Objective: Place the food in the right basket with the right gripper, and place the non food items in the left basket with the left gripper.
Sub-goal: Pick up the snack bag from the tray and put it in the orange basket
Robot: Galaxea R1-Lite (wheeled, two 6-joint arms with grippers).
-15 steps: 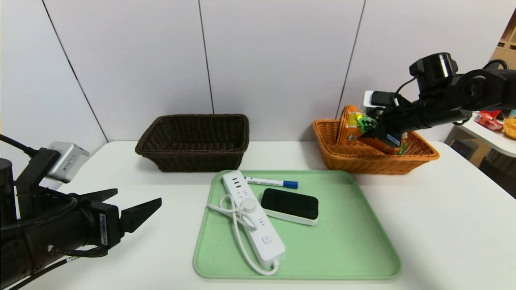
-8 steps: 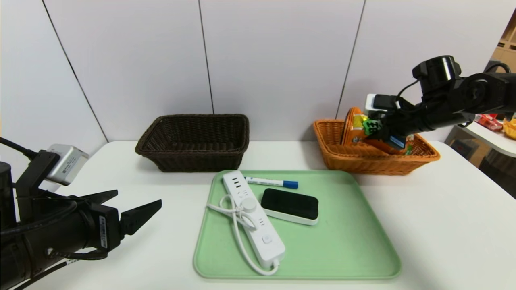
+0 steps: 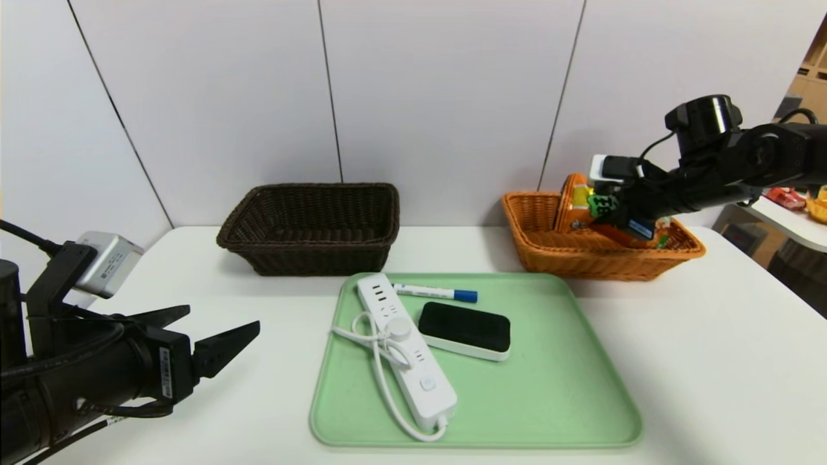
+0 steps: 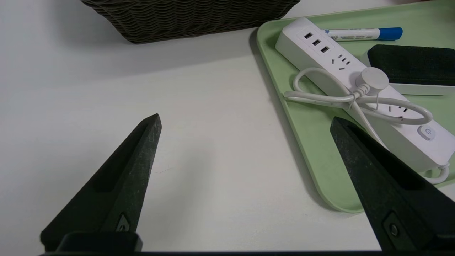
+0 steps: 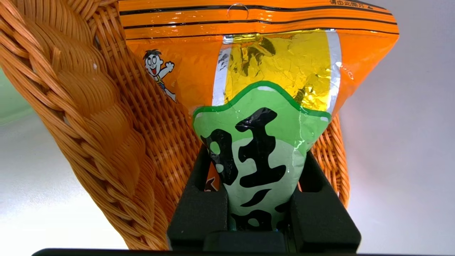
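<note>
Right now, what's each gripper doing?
Left gripper: open, empty, left of the tray.
Right gripper: closed on the orange snack bag, at the right basket.

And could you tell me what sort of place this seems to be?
Probably a robot test or demonstration station: two arms reach over a white table backed by plain panels, with a green tray and two woven baskets set out for sorting.

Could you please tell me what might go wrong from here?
The right claw still pinches the orange snack bag, which stands above the rim of the orange basket; it could tip or slump over the edge once released.

The power strip's loose cord loops could snag the left claw during pickup.
</note>
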